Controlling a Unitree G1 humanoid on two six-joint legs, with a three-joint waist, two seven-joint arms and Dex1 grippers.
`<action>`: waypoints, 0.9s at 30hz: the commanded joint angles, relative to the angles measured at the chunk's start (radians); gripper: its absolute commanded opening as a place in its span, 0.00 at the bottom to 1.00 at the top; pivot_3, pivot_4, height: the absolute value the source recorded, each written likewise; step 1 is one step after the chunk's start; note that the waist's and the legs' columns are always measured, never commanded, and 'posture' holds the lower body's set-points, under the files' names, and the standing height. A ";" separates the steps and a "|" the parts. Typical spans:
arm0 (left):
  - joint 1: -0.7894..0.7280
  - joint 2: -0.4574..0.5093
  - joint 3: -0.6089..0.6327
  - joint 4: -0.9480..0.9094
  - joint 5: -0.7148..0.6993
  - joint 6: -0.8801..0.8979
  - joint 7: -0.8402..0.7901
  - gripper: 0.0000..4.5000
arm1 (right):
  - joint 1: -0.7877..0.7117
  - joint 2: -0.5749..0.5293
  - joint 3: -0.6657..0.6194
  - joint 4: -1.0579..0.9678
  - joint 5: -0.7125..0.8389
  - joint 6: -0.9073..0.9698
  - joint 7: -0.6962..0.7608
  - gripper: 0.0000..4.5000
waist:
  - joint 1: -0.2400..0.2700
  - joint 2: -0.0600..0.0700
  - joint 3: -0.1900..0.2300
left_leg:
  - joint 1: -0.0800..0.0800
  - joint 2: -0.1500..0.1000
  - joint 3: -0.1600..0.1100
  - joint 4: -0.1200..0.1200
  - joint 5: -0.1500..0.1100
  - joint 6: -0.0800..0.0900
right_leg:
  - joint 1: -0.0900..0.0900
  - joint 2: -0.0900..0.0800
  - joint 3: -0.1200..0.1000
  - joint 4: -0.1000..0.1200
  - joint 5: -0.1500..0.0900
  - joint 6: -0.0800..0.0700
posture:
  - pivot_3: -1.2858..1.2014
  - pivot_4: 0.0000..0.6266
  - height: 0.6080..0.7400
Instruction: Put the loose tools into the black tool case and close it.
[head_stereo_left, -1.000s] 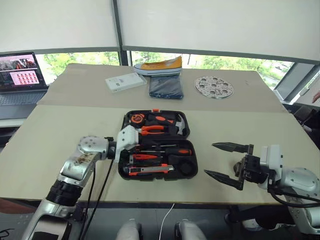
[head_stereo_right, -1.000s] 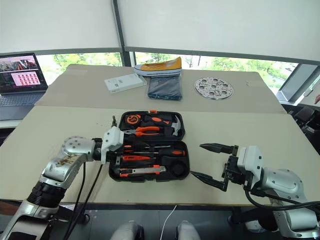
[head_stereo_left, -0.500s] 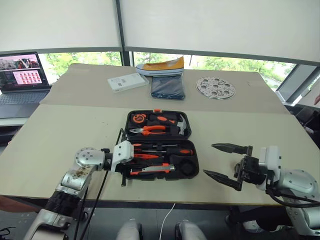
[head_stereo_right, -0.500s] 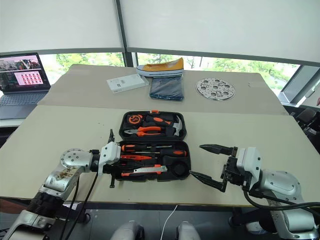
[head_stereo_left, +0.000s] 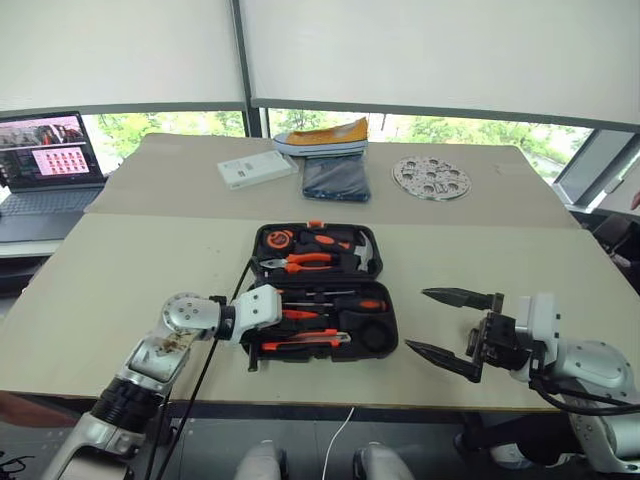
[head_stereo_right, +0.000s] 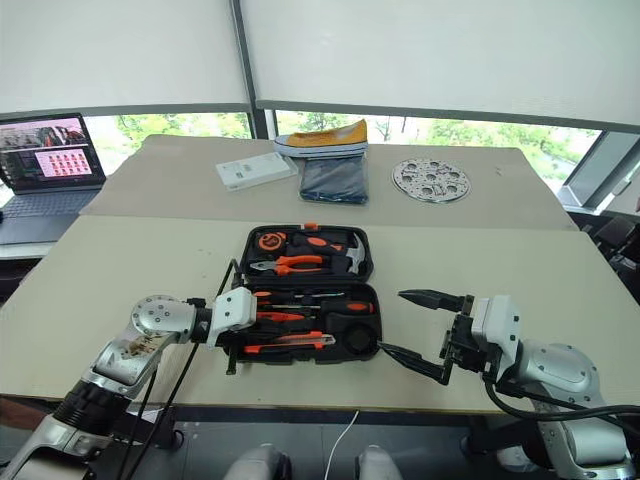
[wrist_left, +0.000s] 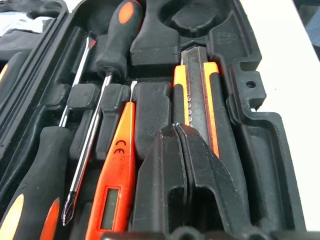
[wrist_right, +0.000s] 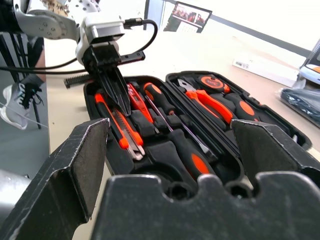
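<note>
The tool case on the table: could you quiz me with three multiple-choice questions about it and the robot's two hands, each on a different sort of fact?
1. Where is the left gripper?
A. over the shoe
B. at the open black tool case, by the utility knife
C. on the laptop

2. What colour is the slim screwdriver lying next to the knife?
A. all orange
B. blue
C. green

3. How do the right gripper's fingers stand?
A. shut on a hammer
B. shut, empty
C. wide apart, empty

Answers: 1 B, its shut fingers point into the case's near half. 2 A, the left wrist view shows it orange. 3 C, nothing lies between them.
</note>
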 joint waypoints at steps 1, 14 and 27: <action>0.020 -0.072 0.071 0.044 -0.080 -0.037 0.052 0.07 | 0.006 -0.006 -0.048 -0.010 0.007 -0.011 -0.015 1.00 | 0.002 0.000 0.000 | 0.000 0.000 0.000 0.000 0.000 0.000 | 0.000 0.000 0.000 0.000 -0.001 0.000 | 0.52 0.24 1.00; 0.171 0.067 0.404 0.080 -0.415 -0.119 -0.206 1.00 | 0.437 0.112 -0.415 0.122 -0.062 -0.226 -0.038 1.00 | -0.009 -0.002 0.001 | -0.002 0.001 0.000 -0.005 -0.001 0.001 | -0.003 0.001 -0.001 0.000 0.001 -0.004 | 0.52 0.24 1.00; 0.303 0.068 0.459 -0.053 -0.503 -0.133 -0.280 1.00 | 0.509 0.010 -0.457 0.120 -0.118 -0.207 -0.075 1.00 | -0.017 0.004 0.002 | 0.002 0.004 -0.002 -0.003 -0.006 -0.007 | -0.004 -0.005 0.002 0.000 -0.003 -0.003 | 0.52 0.24 1.00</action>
